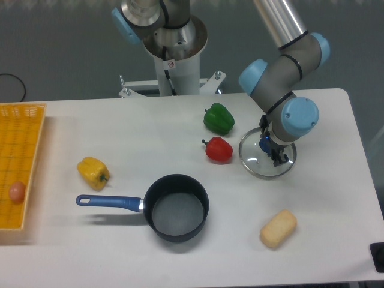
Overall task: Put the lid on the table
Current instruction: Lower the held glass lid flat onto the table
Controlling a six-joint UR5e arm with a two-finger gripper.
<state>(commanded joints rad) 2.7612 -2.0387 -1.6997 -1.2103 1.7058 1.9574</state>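
Observation:
The round clear glass lid (257,162) with a thin metal rim lies flat at or just above the white table (120,126), right of centre. My gripper (271,151) reaches down onto the lid's middle and appears shut on its blue knob, which the fingers mostly hide. I cannot tell whether the lid touches the table. The open dark saucepan (177,208) with a blue handle stands to the lower left, well apart from the lid.
A red pepper (219,149) sits just left of the lid and a green pepper (219,118) behind it. A yellow pepper (93,172) is at the left, a bread roll (278,228) at the front right. A yellow mesh basket (21,156) holding an egg (17,191) stands at the left edge.

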